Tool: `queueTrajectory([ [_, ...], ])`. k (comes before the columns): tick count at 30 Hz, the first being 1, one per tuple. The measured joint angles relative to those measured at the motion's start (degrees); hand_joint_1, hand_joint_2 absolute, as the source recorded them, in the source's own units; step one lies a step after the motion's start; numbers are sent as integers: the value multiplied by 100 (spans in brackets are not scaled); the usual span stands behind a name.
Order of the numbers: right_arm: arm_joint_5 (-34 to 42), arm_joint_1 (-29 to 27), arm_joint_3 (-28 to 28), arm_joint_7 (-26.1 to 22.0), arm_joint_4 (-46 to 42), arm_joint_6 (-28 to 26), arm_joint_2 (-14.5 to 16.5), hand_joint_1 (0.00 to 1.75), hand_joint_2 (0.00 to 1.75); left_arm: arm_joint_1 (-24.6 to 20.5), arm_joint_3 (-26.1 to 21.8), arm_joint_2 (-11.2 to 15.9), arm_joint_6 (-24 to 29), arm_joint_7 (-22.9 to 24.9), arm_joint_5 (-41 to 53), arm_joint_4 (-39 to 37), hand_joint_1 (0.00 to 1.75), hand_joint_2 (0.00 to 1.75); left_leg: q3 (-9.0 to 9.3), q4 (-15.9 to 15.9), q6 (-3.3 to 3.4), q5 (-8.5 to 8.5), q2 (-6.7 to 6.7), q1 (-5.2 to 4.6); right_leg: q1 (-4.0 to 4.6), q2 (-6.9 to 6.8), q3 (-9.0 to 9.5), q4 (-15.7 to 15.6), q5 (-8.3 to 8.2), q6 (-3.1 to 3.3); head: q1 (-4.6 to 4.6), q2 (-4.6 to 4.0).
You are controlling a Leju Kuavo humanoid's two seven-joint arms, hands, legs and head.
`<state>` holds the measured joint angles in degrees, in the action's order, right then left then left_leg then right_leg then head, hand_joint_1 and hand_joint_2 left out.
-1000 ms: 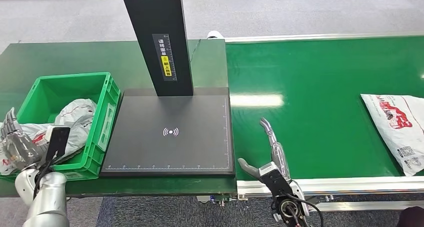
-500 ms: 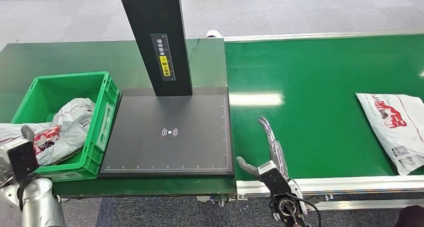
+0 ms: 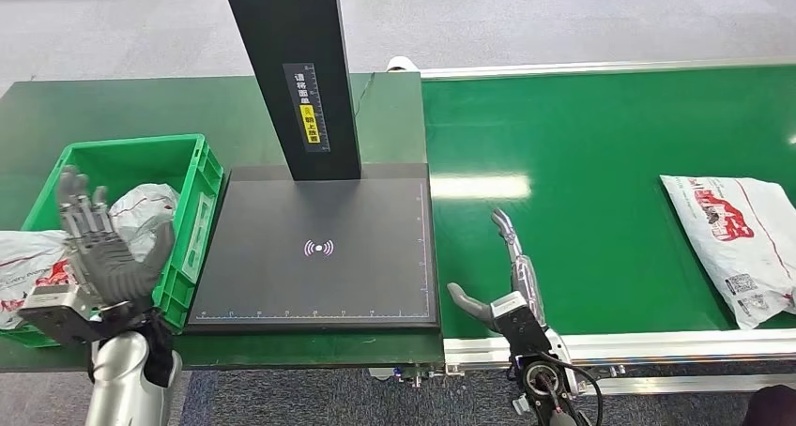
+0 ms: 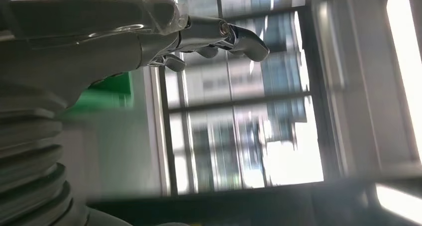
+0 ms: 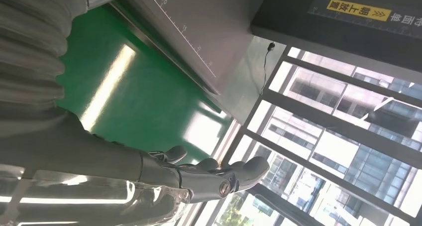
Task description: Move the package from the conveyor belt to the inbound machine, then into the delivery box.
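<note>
The left hand stands raised, fingers spread and holding nothing, before the green delivery box. The right hand hovers splayed and empty at the conveyor belt's near edge. Farther right lies the package, a crumpled white bag with red print, flat on the belt.

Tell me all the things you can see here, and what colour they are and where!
belt: one, green, on the right.
package: one, white with red print, lying on the belt at its far right.
scanner: one, black flat pad with a tall black post, between the belt and the box.
box: one, green, at the left on a dark green table.
bags: at least two, grey-white with red print, in the box, one hanging over its left edge.
left hand: silver-grey, raised in front of the box, fingers spread, holding nothing.
right hand: silver-grey, over the belt's near edge, fingers apart, holding nothing.
</note>
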<state>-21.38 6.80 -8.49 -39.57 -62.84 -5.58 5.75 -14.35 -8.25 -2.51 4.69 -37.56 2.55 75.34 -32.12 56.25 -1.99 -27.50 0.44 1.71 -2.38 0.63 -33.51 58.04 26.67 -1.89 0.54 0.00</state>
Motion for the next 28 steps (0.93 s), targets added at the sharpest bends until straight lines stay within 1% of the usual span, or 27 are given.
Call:
queueTrajectory([
  [3,51,76,9,-26,50,79,18,0,175,32,302,-145,-907,33,10,-169,0,175,-1,0,0,-1,0,-2,-2,0,0,0,0,0,-1,0],
  [5,102,136,8,-38,93,115,40,0,175,40,524,-255,-1234,28,34,-369,0,175,-1,0,0,-1,-1,-2,-3,0,0,-1,0,0,-1,0],
  [7,150,190,7,-41,135,130,64,0,175,38,718,-349,-1385,14,32,-599,0,175,-1,0,0,-1,0,-2,-3,0,0,-1,0,0,-1,0],
  [11,214,259,2,-43,203,172,92,0,175,36,987,-473,-1493,-9,3,-982,0,175,-1,0,0,-1,0,-2,-2,0,-1,0,0,0,-2,0],
  [18,256,291,1,-43,275,227,94,0,175,29,1149,-524,-1500,-23,6,-1249,0,175,-1,0,0,-1,0,-2,-2,0,-1,0,0,0,-1,0],
  [24,825,291,-2,-43,283,886,94,0,175,30,1287,-560,-1535,-2,57,-1436,0,175,-2,0,0,-1,0,-2,-2,0,0,0,0,0,-1,0],
  [28,853,291,-2,-43,283,919,94,0,175,31,1293,-562,-1537,-2,57,-1443,0,175,-2,0,0,-1,0,-2,-2,0,0,0,0,0,-1,0],
])
